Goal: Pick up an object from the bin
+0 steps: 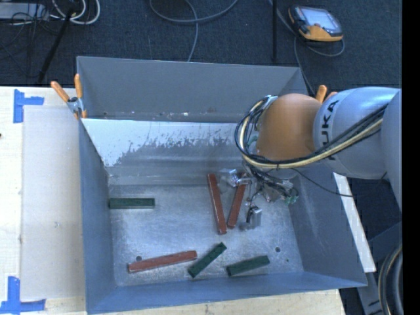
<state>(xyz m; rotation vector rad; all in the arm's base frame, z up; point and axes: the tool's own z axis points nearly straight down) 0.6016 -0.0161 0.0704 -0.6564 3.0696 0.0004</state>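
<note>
Bin: the grey metal bin (pixel 164 104) has sloping walls and a speckled floor, and a few flat bars lie loose on it with none heaped.
Arm: the arm (pixel 357 126) reaches in from the right, its orange cover (pixel 285 126) over the right half of the floor with cables looped round it.
Gripper: the gripper (pixel 251 215) hangs low, just right of the floor's centre.
Gripper opening: cannot tell, since the wrist parts and cables crowd it from this angle. No bar can be seen held in it.
Near bar: the near red bar (pixel 236 206) lies just to the gripper's left, touching it or almost so; which one is unclear.
Near bar axis: it runs roughly from the back wall towards the front, its far end tilted to the right and tucked under the wrist.
Far bar: the far red bar (pixel 217 203) lies just beyond it to the left, leaning the opposite way. The two stand close at the front end and spread apart towards the back.
Other bars: the low red bar (pixel 162 262), two green bars at the front (pixel 207 260) (pixel 247 265) and one green bar at the left (pixel 131 203) all lie well apart from the gripper.
Key relation: the nearest candidate sits slightly left of the gripper, not under it. A grasp would probably need a small shift left, closing across the bar's narrow width.
Risk: the far red bar lies so near that it could be nudged.
</note>
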